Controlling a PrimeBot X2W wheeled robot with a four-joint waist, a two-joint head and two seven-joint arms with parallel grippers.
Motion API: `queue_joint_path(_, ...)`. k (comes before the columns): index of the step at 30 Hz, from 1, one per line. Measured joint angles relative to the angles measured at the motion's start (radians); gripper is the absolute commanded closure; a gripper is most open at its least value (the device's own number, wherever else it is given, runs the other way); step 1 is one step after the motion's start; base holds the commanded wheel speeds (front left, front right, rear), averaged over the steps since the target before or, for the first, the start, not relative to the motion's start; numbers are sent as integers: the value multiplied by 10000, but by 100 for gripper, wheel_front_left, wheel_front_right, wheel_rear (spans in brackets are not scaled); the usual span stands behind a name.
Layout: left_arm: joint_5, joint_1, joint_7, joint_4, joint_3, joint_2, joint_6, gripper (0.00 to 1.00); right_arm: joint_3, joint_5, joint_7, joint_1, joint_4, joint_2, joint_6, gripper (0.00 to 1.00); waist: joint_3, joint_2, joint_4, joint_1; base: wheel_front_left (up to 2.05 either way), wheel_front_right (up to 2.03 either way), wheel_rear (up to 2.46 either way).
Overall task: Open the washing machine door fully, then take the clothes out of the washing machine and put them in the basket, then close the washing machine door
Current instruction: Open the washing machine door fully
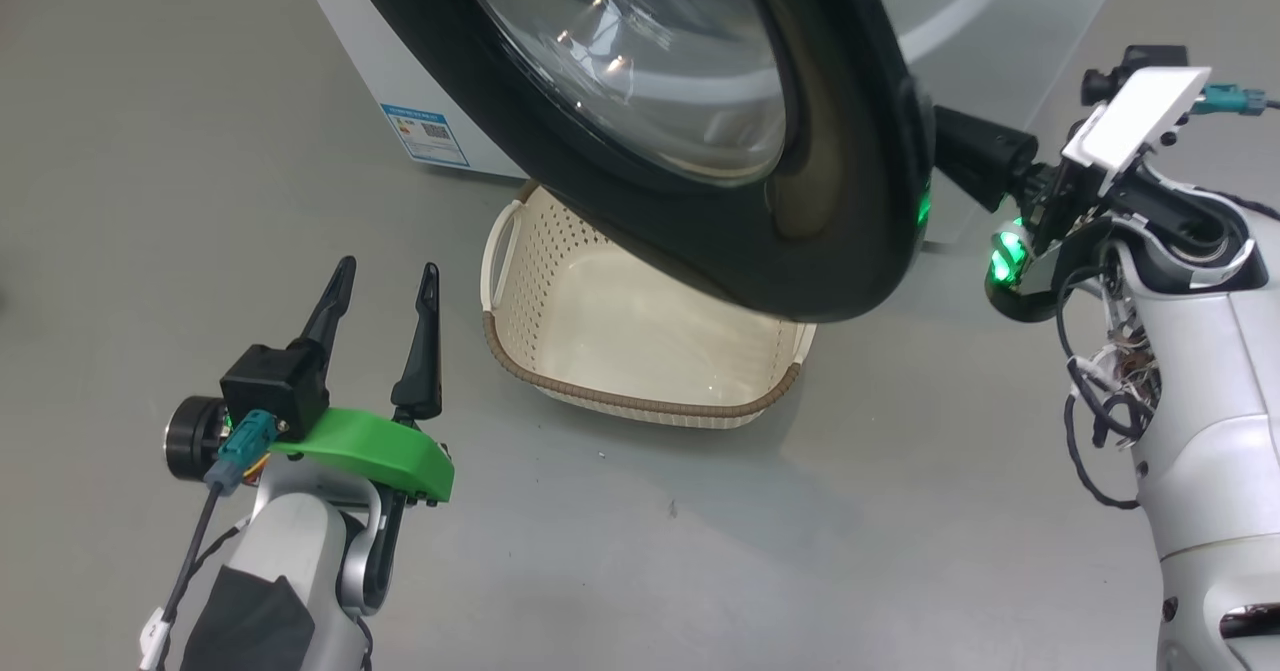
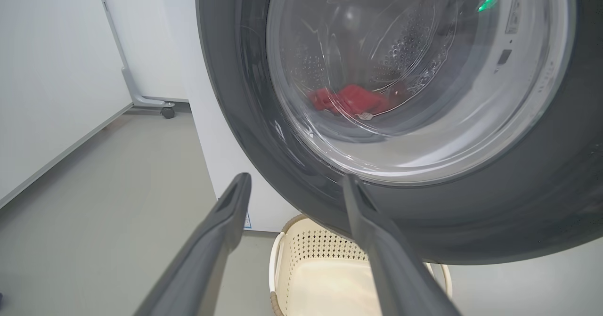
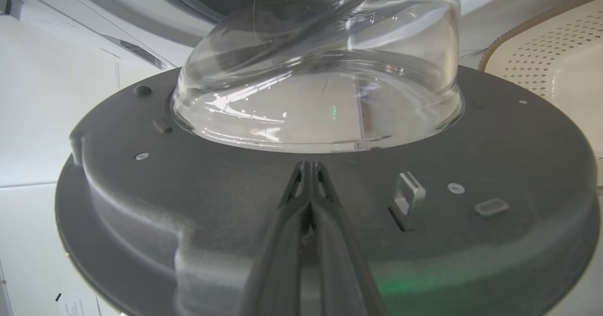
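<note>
The washing machine door [image 1: 840, 201] stands partly swung out from the white washing machine [image 1: 360, 71] and hangs over the cream basket [image 1: 640, 403]. My left gripper [image 1: 385, 281] is open at the lower left, just left of the basket, with nothing between its fingers. In the left wrist view, red clothes [image 2: 348, 100] lie in the drum behind the door's glass. My right gripper [image 3: 308, 165] is shut, with its tips against the door's dark inner face [image 3: 235, 222] just below the glass bowl. In the head view its fingers reach behind the door's right rim.
The basket holds nothing and sits on grey floor under the door's lower rim. A metal latch [image 3: 407, 198] juts from the door's inner face beside my right fingers. White wall panels and a castor foot [image 2: 167, 112] stand left of the machine. My right arm [image 1: 1190, 281] is at the right.
</note>
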Motion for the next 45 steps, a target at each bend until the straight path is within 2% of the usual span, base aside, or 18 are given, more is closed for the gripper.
queue_joint_path(17,-42,587,2,393,2,17,4,0,1009,293,621,1399,-963,382,58,100,-846,0,169,0,0,0,0)
queue_joint_path(32,-176,984,33,552,-81,12,27,0,1883,637,794,2463,-1745,453,59,100,-1293,0,862,0,0,0,0)
queue_joint_path(45,-236,1152,48,548,-132,6,100,0,3254,1565,568,2888,-2418,456,59,100,-1471,0,1477,0,0,0,0)
